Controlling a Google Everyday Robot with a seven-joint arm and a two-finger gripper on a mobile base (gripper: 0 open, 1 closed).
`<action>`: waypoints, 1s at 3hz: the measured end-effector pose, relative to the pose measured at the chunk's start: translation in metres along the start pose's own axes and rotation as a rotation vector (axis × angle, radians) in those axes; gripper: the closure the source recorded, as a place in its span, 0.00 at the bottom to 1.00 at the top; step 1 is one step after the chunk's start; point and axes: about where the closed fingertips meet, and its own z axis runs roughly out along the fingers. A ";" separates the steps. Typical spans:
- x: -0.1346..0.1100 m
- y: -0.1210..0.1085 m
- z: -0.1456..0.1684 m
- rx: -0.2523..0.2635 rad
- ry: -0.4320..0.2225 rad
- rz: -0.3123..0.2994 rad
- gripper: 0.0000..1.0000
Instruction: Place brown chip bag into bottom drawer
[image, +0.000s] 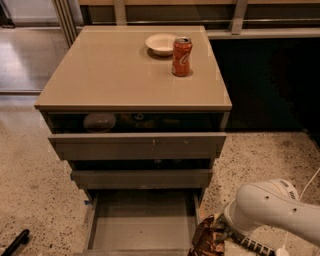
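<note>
Your robot's gripper (217, 236) hangs low at the right front corner of the cabinet (115, 75), with the brown chip bag (202, 242) bunched against its tip; whether the gripper is clamped on the bag cannot be told from this angle. The bag sits just outside the right wall of the bottom drawer (144, 222), which stands pulled out and open, not yet over its floor. From here the likely trouble is the bag catching that thin side wall or the front of the middle drawer (142, 178) overhanging above as you swing it leftward; a glossy, crinkly bag could also slide free if the hold is slight, landing on the speckled floor (250, 160). The bag's long axis appears to run roughly up and down in the picture, tilted a little, its lower end cut off by the frame edge, so its exact heading cannot be judged. An orange soda can (182, 56) and a white bowl (161, 44) sit on top, well apart from the work.
</note>
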 end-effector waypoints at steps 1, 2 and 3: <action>0.005 -0.016 0.014 0.036 -0.005 0.001 1.00; -0.002 -0.084 0.041 0.089 -0.005 0.028 1.00; -0.003 -0.092 0.038 0.090 -0.005 0.037 1.00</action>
